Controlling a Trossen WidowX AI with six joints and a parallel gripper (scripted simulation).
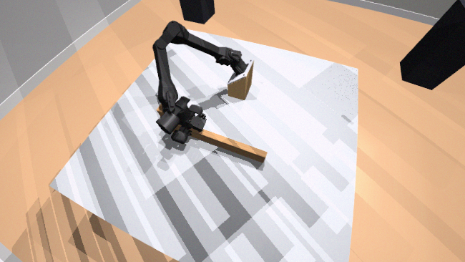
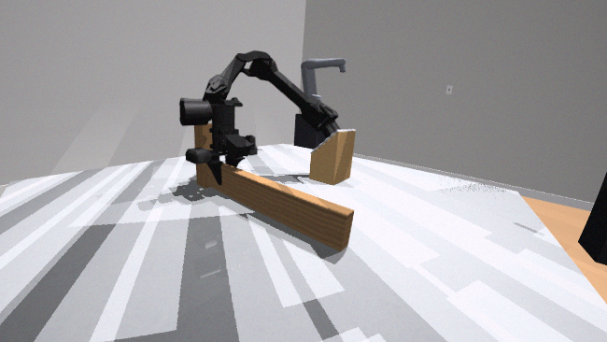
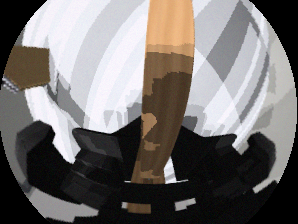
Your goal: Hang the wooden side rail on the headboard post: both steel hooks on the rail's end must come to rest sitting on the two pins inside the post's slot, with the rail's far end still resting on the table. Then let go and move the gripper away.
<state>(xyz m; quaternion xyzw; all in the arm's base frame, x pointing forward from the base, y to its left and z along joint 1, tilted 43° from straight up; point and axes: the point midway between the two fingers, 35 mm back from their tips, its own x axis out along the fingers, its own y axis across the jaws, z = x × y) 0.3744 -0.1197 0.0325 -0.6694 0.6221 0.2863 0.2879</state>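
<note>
The wooden side rail [image 1: 229, 144] [image 2: 289, 202] [image 3: 170, 30] stands on its narrow edge and slants across the table; its far end is low at the table top. My gripper [image 1: 189, 130] [image 2: 227, 170] [image 3: 154, 118] is shut on the rail near its post end, one finger on each side. The headboard post [image 1: 159, 110] [image 2: 202, 135] stands upright just behind the gripper, mostly covered by it. The rail's near end reaches to the post in the exterior view. The hooks, the slot and the pins are hidden, so I cannot tell whether the hooks sit on the pins.
The arm comes from a wooden wedge-shaped base block [image 1: 237, 90] [image 2: 329, 163] [image 3: 30, 65] behind the rail. Black blocks [image 1: 198, 11] [image 1: 434, 57] [image 2: 599, 224] stand beyond the striped table top. A grey arm-like shape [image 2: 309, 77] shows at the back.
</note>
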